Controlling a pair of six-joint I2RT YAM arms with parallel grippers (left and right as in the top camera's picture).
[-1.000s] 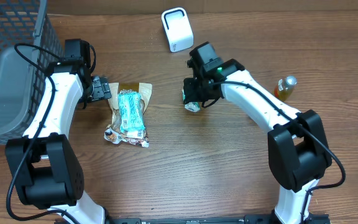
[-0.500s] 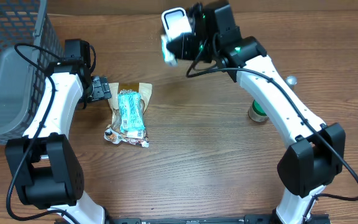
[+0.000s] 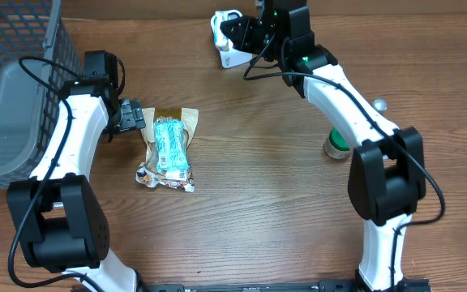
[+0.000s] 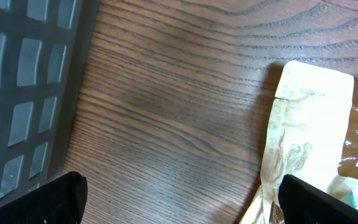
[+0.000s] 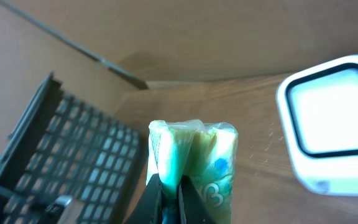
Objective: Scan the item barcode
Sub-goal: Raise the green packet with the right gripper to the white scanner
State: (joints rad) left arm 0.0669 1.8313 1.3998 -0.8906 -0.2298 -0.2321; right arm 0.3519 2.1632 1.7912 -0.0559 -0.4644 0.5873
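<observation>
Wooden table [image 3: 258,211] with mesh basket [image 3: 10,49]: right jaws pinch green packet [image 5: 202,155] by scanner [image 5: 334,118], left jaws spread.

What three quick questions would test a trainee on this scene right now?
1. True or false: the right tool is shut on the green packet.
2. The left tool is: A) open beside the tan pouch, B) shut on the pouch, C) shut and empty.
3. Fill in: the right tool holds the packet up by the white ____.
Key: 1 true; 2 A; 3 scanner.
</observation>
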